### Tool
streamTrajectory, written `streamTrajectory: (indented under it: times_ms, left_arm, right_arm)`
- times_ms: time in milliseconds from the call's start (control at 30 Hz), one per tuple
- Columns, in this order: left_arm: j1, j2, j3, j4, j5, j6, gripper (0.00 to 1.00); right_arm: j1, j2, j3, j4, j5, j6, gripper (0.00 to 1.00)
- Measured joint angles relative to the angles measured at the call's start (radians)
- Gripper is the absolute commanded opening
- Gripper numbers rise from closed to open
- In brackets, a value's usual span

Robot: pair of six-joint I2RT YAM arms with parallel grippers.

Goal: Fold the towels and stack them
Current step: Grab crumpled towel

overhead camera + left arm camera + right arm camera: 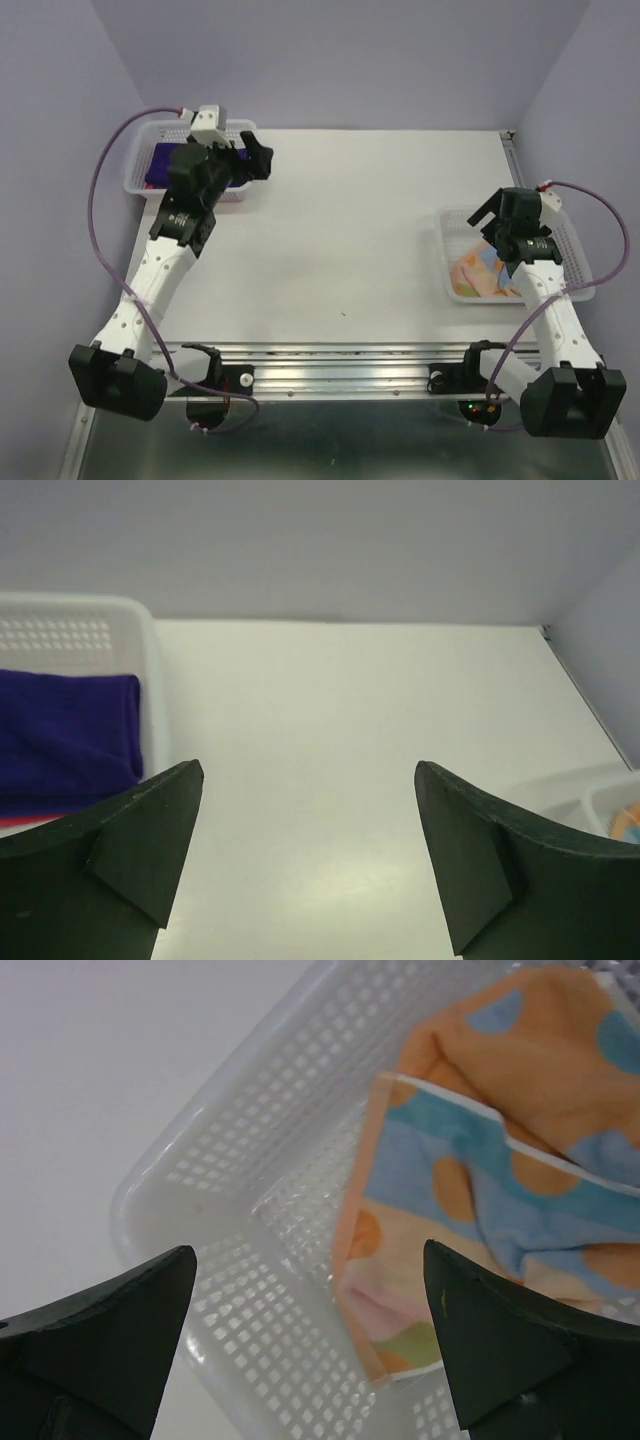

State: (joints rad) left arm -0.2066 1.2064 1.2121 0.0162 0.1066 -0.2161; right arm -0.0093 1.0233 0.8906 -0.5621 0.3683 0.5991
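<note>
- The white table (350, 220) is seen under both arms. A bare stretch of it fills the gap between the jaws of the left gripper (308, 768).
- A white mesh basket (578, 262) is placed at the right side of the table, directly below the right gripper (309, 1250). In the right wrist view its near corner lies just beyond the left-hand jaw.
- A second white mesh basket (133, 178) is set at the far left corner. In the left wrist view its rim is found just outside and beyond the left-hand jaw.
- An orange multicoloured patterned towel (500, 1160) is lying crumpled in the right basket. It is seen ahead of the jaws and toward the right-hand jaw, and is not touched by either one.
- A dark purple towel (65, 730) is laid folded in the left basket, beyond and outside the left-hand jaw and apart from it.
- A thin pink-red edge (25, 822) is visible under the purple towel, just above the left-hand jaw's back. Whether it is another towel cannot be told.
- The left gripper's jaws are spread wide and nothing is held between them.
- The right gripper's jaws are likewise released, and they are held wide above the basket with nothing grasped.
</note>
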Motion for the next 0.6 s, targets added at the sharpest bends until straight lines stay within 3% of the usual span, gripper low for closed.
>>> streamTrajectory:
  times_ms: [200, 333, 600]
  left_arm:
    - [-0.101, -0.073, -0.301, 0.053, 0.014, -0.114, 0.99]
    - [-0.14, -0.011, -0.342, 0.051, 0.06, -0.146, 0.99]
    - [-0.18, 0.023, -0.342, 0.063, 0.068, -0.167, 0.99]
  right_arm:
    - [-0.241, 0.05, -0.072, -0.042, 0.082, 0.095, 1.0]
    - [-0.254, 0.137, -0.089, -0.092, 0.211, 0.183, 1.0]
    - [-0.254, 0.201, -0.169, -0.072, 0.254, 0.23, 1.0]
